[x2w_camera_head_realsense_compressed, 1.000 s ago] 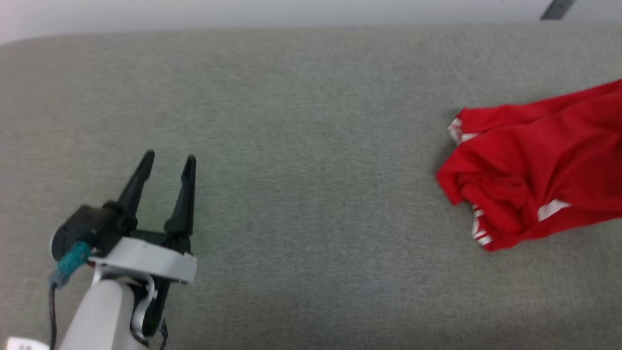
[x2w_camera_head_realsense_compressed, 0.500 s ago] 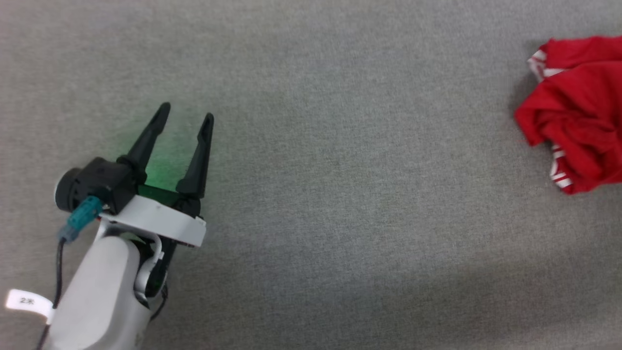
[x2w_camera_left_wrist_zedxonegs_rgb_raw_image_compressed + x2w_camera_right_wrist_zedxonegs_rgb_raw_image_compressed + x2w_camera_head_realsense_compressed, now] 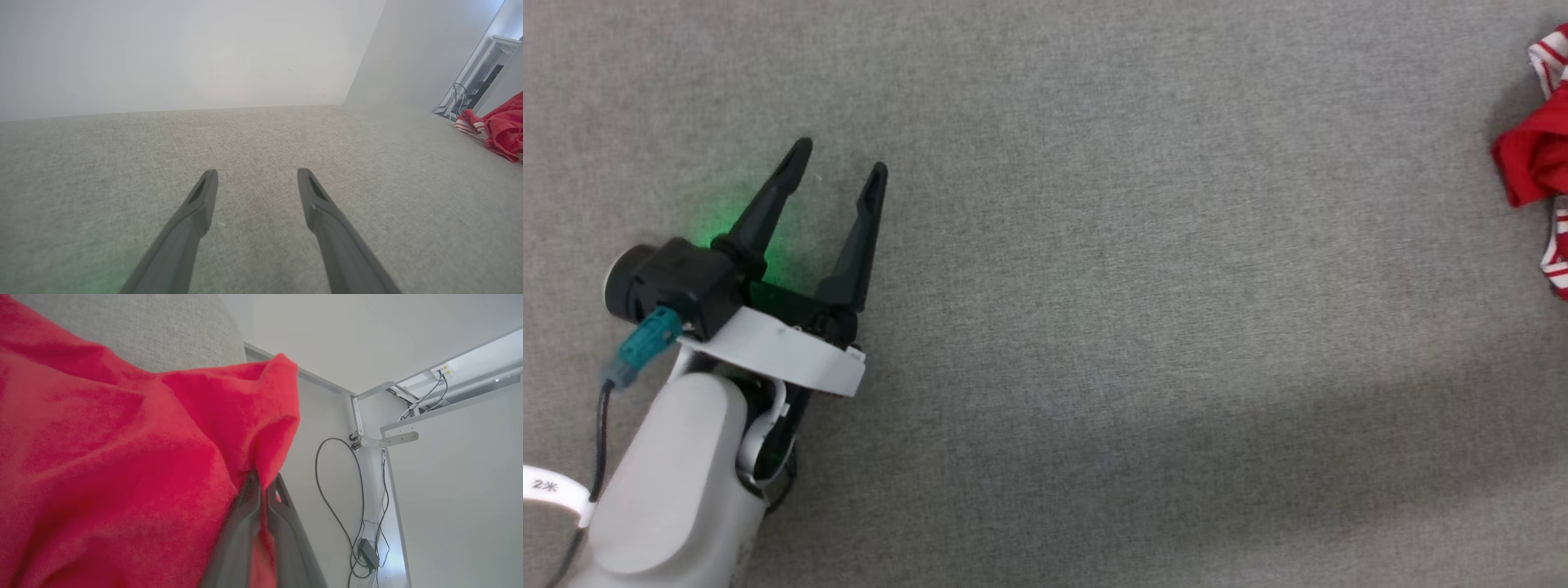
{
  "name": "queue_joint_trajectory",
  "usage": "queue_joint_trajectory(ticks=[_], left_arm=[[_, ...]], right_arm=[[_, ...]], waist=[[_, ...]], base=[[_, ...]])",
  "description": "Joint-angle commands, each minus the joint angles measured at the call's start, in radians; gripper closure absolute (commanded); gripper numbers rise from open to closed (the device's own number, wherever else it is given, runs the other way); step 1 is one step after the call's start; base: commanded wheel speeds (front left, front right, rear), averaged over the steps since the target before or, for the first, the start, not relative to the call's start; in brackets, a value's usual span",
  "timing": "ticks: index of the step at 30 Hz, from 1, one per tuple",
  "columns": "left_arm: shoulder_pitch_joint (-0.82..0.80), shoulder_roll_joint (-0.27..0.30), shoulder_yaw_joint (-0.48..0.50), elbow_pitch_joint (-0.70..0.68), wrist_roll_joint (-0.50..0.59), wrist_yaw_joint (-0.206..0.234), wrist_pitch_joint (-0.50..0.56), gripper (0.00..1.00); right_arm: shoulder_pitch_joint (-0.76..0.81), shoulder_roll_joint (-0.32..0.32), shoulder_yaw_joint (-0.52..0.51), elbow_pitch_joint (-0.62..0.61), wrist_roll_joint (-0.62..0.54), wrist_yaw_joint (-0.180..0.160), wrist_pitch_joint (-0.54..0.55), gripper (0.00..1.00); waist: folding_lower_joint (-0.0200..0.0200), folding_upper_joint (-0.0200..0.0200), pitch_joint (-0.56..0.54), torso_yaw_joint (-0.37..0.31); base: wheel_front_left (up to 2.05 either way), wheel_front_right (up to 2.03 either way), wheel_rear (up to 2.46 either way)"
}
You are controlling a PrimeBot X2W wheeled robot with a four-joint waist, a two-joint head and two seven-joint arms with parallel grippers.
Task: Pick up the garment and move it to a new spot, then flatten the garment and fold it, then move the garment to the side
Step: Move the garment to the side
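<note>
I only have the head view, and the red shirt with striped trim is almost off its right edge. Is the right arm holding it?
Observer: Yes. The right gripper has its fingers shut on a fold of the red soft-knit T-shirt.
Operator: What's behind it?
Observer: A looping black cable hanging against a white panel.
Operator: And ahead of the left arm?
Observer: The left gripper, open, faces grey woven surface that ends at a plain pale wall.
</note>
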Motion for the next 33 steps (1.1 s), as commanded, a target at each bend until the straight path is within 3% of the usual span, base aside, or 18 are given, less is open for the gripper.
queue_joint_trajectory(ticks=[1,11,16,18,19,21,26,33], left_arm=[[0.001,0.012,0.004,0.022,0.000,0.002,0.006,0.00],[-0.009,0.016,-0.011,0.021,-0.001,0.007,0.014,0.00],[-0.002,0.015,-0.016,0.023,-0.006,0.009,0.010,0.00],[0.005,0.015,-0.015,0.022,-0.008,0.009,0.008,0.00],[0.008,0.015,-0.014,0.021,-0.010,0.009,0.006,0.00],[0.015,0.014,-0.012,0.021,-0.012,0.010,0.003,0.00],[0.028,0.011,-0.006,0.021,-0.020,0.011,-0.004,0.00],[0.068,0.002,0.007,0.030,-0.036,0.013,-0.010,0.00]], right_arm=[[-0.014,0.012,-0.006,0.017,-0.016,-0.002,-0.013,1.00],[-0.085,0.096,-0.071,0.218,-0.097,-0.002,-0.102,1.00],[-0.113,0.099,-0.115,0.276,-0.115,-0.002,-0.145,1.00],[-0.121,0.095,-0.128,0.289,-0.127,-0.002,-0.160,0.81],[-0.127,0.093,-0.135,0.294,-0.134,-0.002,-0.167,0.66],[-0.134,0.095,-0.145,0.302,-0.142,-0.002,-0.174,0.53],[-0.137,0.095,-0.171,0.315,-0.174,-0.002,-0.201,0.00],[-0.110,0.107,-0.204,0.322,-0.175,-0.002,-0.232,0.00]], waist=[[0.0000,0.0000,0.011,0.008],[0.0000,0.0000,0.025,0.038],[0.0000,0.0000,0.019,0.051],[0.0000,0.0000,0.011,0.054],[0.0000,0.0000,0.006,0.055],[0.0000,0.0000,-0.006,0.055],[0.0000,0.0000,-0.045,0.057],[0.0000,0.0000,-0.128,0.071]], base=[[0.00,0.00,0.00],[0.00,0.00,0.00],[0.00,0.00,0.00],[0.00,0.00,0.00],[0.00,0.00,0.00],[0.00,0.00,0.00],[0.00,0.00,0.00],[0.00,0.00,0.00]])
